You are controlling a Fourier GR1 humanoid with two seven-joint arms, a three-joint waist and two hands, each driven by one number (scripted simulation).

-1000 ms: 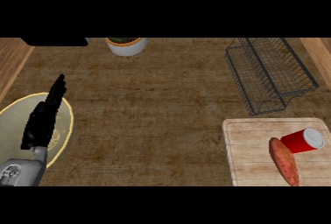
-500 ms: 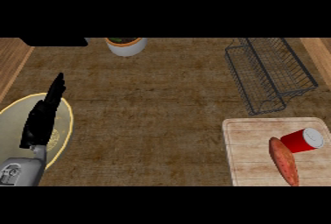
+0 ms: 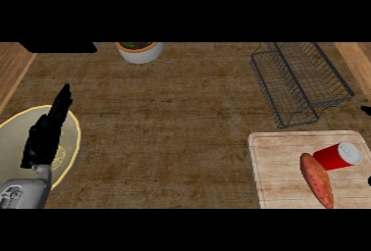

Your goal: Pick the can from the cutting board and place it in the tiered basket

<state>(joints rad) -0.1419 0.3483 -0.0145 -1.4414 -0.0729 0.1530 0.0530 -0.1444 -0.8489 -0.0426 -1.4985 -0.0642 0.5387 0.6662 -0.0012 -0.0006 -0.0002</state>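
Observation:
A red can (image 3: 337, 156) with a white lid stands upright on the pale wooden cutting board (image 3: 279, 166) at the lower right. Beyond the board, at the upper right, stands the grey wire tiered basket (image 3: 301, 83). My left hand (image 3: 48, 130) rests open at the left, fingers straight and pointing away, far from the can. Of my right hand (image 3: 366, 110) only small dark bits show at the right edge, beside the basket and the board.
An orange sweet potato (image 3: 317, 180) lies on the board, touching the can's left side. A yellow-rimmed plate (image 3: 14, 142) lies under my left hand. A white pot (image 3: 139, 50) and a black object (image 3: 58, 47) stand at the back.
Small dark bits of my right hand now show at the right edge. The left hand, can and sweet potato have not moved.

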